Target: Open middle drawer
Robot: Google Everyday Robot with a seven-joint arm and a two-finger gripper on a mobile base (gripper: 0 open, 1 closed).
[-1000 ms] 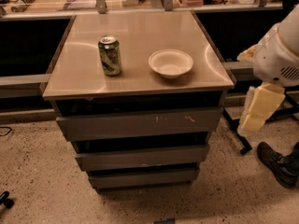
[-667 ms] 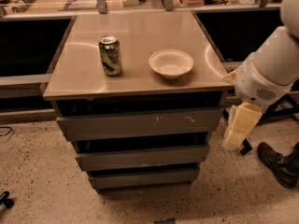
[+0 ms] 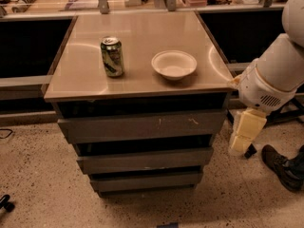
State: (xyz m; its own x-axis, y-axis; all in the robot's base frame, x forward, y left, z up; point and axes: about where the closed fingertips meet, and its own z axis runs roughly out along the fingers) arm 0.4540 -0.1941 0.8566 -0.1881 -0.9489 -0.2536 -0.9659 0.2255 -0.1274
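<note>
middle drawer [image 3: 145,159] of 3 closed | can [image 3: 112,56] 1 | bowl [image 3: 174,64] 1 | claw [image 3: 240,145] 1, right of cabinet [image 3: 137,82], open

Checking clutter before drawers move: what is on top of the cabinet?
A green can and a white bowl; what is inside the middle drawer is hidden. The gripper hangs low beside the cabinet.

The robot's arm [image 3: 281,63] is smooth, rounded white shells, ending in a drum-shaped white wrist [image 3: 260,85] with a small slotted vent [image 3: 270,100]. Under it the blocky, cream-yellow hand [image 3: 243,136] sits low beside the right side of the table [image 3: 142,27].
</note>
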